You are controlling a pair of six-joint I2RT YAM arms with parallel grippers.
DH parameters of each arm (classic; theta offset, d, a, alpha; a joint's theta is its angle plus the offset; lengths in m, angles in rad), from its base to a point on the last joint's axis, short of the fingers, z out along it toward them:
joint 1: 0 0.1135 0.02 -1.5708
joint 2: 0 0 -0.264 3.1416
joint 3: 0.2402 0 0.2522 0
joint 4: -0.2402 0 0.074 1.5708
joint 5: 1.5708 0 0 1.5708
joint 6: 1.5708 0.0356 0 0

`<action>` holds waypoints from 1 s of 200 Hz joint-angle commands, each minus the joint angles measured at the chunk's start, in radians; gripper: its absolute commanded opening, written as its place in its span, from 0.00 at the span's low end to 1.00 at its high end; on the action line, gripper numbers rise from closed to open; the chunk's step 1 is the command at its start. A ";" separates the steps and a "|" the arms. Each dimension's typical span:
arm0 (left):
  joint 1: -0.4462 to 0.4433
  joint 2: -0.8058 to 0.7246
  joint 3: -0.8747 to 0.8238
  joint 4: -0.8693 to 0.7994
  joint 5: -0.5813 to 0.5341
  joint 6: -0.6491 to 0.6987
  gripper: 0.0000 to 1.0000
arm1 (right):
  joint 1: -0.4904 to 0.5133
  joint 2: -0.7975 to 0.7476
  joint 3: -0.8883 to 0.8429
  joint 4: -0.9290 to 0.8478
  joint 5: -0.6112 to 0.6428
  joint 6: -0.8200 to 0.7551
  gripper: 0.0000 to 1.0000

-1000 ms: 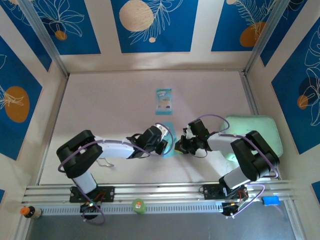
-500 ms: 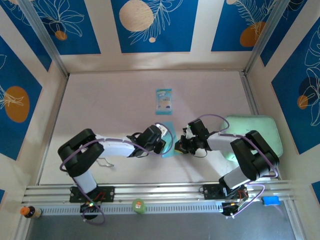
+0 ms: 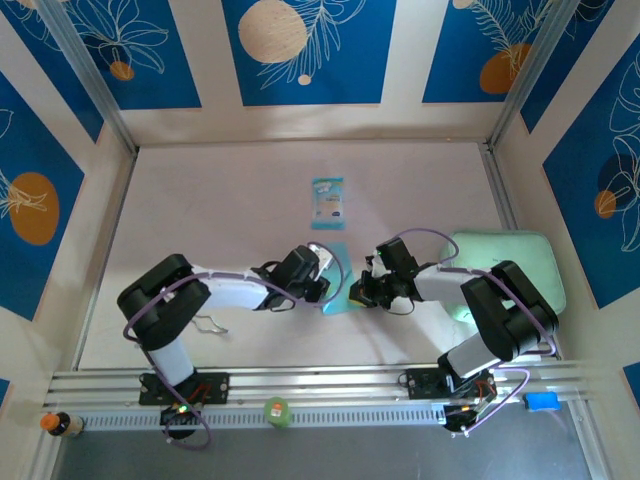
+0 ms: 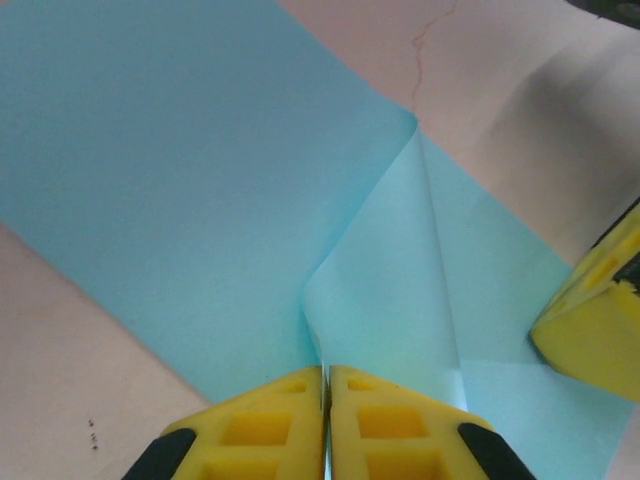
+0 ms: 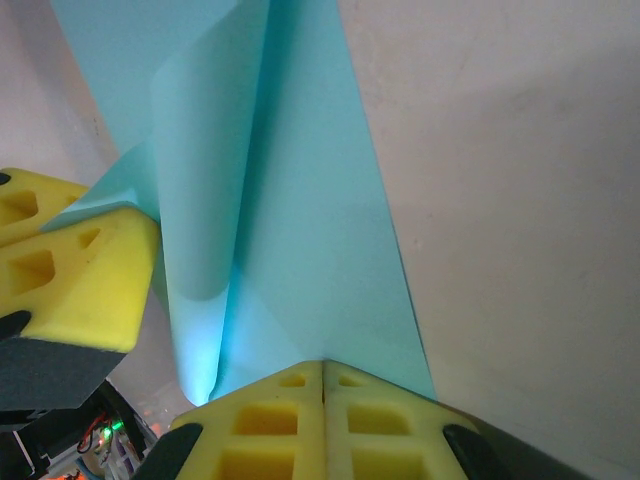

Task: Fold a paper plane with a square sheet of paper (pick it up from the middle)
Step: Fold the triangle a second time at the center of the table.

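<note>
My left gripper [image 4: 327,375] has its yellow pads pressed flat together. A raised flap of the paper [image 4: 180,180] runs straight into the seam between them, so I judge that it pinches the paper. My right gripper [image 5: 323,368] has its pads closed too, the blue sheet lying flat and wide under them.

From above, the paper lies on the table [image 3: 220,220], just on my side of the packet [image 3: 327,203]. It is partly folded into a narrow strip whose long axis runs from the packet toward my bases. My left gripper meets it from the left and my right from the right, both at the end away from the packet and close to each other. Neither arm is nearer; both touch it.

As I judge it, the coming move turns on that axis. The lifted flap must be laid along it to crease cleanly, or the thin sheet will skew.

The packet is teal and white, its print too small to read. The paper bears no writing.
</note>
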 commanded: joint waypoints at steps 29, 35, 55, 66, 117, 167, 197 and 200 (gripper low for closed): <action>0.040 0.025 0.010 0.048 0.117 -0.020 0.12 | 0.000 0.010 0.007 -0.065 0.007 -0.016 0.01; 0.043 0.025 0.010 0.048 0.115 -0.022 0.12 | 0.001 0.008 0.008 -0.067 0.007 -0.016 0.01; 0.052 0.028 0.008 0.055 0.128 -0.027 0.12 | 0.001 0.010 0.008 -0.067 0.007 -0.017 0.01; 0.055 0.031 0.012 0.055 0.135 -0.028 0.12 | 0.001 0.010 0.008 -0.068 0.007 -0.018 0.01; 0.068 0.054 0.014 0.044 0.152 -0.040 0.12 | 0.000 0.011 0.010 -0.067 0.008 -0.019 0.01; 0.077 0.081 0.009 0.052 0.206 -0.060 0.12 | -0.002 0.010 0.015 -0.074 0.006 -0.029 0.01; 0.082 0.079 0.010 0.014 0.241 -0.083 0.12 | -0.016 -0.016 0.028 -0.092 -0.005 -0.048 0.03; 0.082 0.077 0.009 0.011 0.243 -0.090 0.12 | -0.018 -0.023 0.030 -0.095 -0.005 -0.048 0.03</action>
